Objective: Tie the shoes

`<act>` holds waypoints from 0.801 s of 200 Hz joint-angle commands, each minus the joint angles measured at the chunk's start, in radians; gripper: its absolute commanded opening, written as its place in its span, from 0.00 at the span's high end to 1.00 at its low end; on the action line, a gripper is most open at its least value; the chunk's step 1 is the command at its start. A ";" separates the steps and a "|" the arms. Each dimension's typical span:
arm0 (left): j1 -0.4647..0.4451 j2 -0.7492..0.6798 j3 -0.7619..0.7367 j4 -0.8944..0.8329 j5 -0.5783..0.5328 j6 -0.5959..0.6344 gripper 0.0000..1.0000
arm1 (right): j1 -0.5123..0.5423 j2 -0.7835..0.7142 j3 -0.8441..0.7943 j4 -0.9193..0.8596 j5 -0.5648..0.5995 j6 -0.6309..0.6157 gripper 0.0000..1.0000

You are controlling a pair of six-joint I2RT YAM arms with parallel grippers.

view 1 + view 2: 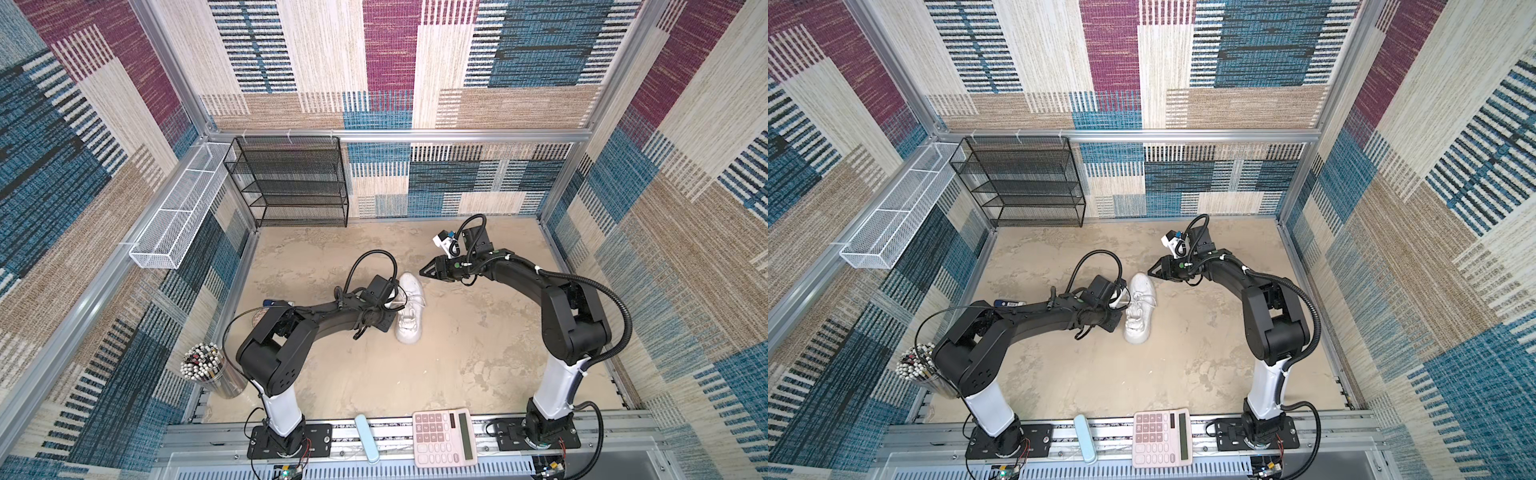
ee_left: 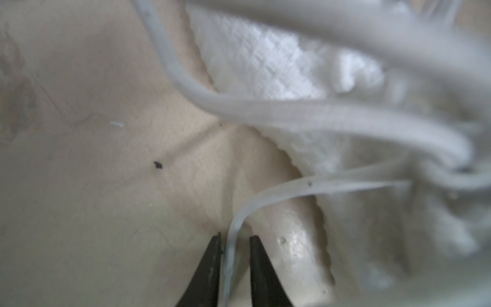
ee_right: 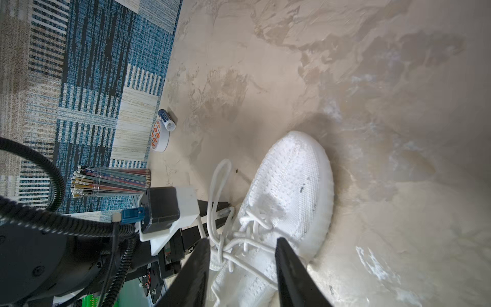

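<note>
One white sneaker [image 1: 409, 307] lies on the beige floor in both top views [image 1: 1142, 309], toe towards the back wall, its laces loosely crossed over the tongue. My left gripper [image 2: 235, 239] sits low at the shoe's left side. Its jaws stand narrowly apart with a thin white lace [image 2: 265, 191] running between them. The lace rests against one finger and a gap shows to the other. A lace loop [image 3: 219, 186] rises beside those fingers. My right gripper [image 1: 428, 270] hovers open above and beyond the toe [image 3: 292, 172], with nothing held.
A pink calculator [image 1: 444, 436] and a light blue case [image 1: 366, 438] lie on the front rail. A cup of pencils [image 1: 208, 370] stands front left. A tape roll [image 3: 159, 135] and a blue tube [image 3: 166, 119] lie by the left wall. A black mesh rack [image 1: 291, 183] and a white wire basket [image 1: 178, 216] are at the back left.
</note>
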 commanded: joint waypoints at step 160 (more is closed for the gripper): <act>0.047 -0.075 -0.027 -0.023 0.159 0.016 1.00 | 0.103 0.079 0.050 -0.016 -0.067 -0.075 0.56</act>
